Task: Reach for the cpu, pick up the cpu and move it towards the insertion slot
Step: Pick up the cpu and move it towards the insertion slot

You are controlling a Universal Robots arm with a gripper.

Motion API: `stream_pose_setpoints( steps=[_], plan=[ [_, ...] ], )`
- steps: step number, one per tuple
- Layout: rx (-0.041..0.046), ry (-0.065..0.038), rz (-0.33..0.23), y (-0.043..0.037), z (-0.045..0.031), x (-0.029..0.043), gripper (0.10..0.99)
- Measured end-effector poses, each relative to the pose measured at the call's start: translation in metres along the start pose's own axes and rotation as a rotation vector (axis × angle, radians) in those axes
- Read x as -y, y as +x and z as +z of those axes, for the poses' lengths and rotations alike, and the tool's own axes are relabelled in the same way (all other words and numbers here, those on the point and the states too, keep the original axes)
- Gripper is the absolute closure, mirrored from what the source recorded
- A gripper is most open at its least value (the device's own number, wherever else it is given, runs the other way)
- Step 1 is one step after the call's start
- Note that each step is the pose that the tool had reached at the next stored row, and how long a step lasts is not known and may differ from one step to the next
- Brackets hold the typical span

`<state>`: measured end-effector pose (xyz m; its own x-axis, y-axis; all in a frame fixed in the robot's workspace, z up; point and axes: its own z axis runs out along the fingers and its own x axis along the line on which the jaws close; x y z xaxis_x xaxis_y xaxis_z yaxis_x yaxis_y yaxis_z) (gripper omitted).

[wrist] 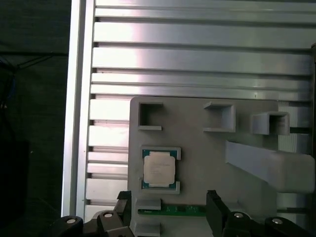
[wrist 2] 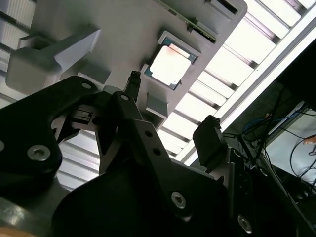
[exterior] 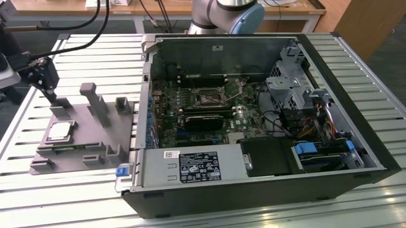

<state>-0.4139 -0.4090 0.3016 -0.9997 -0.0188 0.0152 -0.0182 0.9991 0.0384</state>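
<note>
The cpu (exterior: 60,130) (wrist 2: 169,65) (wrist: 159,168) lies flat in a square recess of the grey plastic fixture (exterior: 89,137) (wrist: 207,158), silvery top up. My gripper (exterior: 52,96) (wrist 2: 170,111) (wrist: 169,210) hovers over the fixture's far end, a short way from the cpu, not touching it. It is open, its two black fingers (wrist: 125,207) spread wide with nothing between them. The insertion slot (exterior: 208,97) sits on the motherboard inside the open computer case, well off to the exterior view's right of the gripper.
A green memory stick (wrist: 173,211) (exterior: 68,150) lies in the fixture beside the cpu. Grey posts (exterior: 95,102) rise from the fixture. The silver-grey case wall (exterior: 144,95) stands between fixture and motherboard. The robot base (exterior: 222,14) is behind the case. Everything rests on a slatted aluminium table (exterior: 38,190).
</note>
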Motion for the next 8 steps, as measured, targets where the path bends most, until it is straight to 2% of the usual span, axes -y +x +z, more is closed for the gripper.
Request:
stream_pose_setpoints(
  steps=[3,4,6,8],
  plan=[
    [0.0,0.0,0.0,0.0008,0.0055,0.0019,0.369],
    [-0.0003,0.0,0.0,0.0009,0.0069,0.0027,0.31],
    [0.0001,-0.009,0.0,0.0011,0.0086,0.0065,0.31],
    [0.0004,-0.011,0.0,0.0012,0.0122,0.0075,0.31]
  ],
)
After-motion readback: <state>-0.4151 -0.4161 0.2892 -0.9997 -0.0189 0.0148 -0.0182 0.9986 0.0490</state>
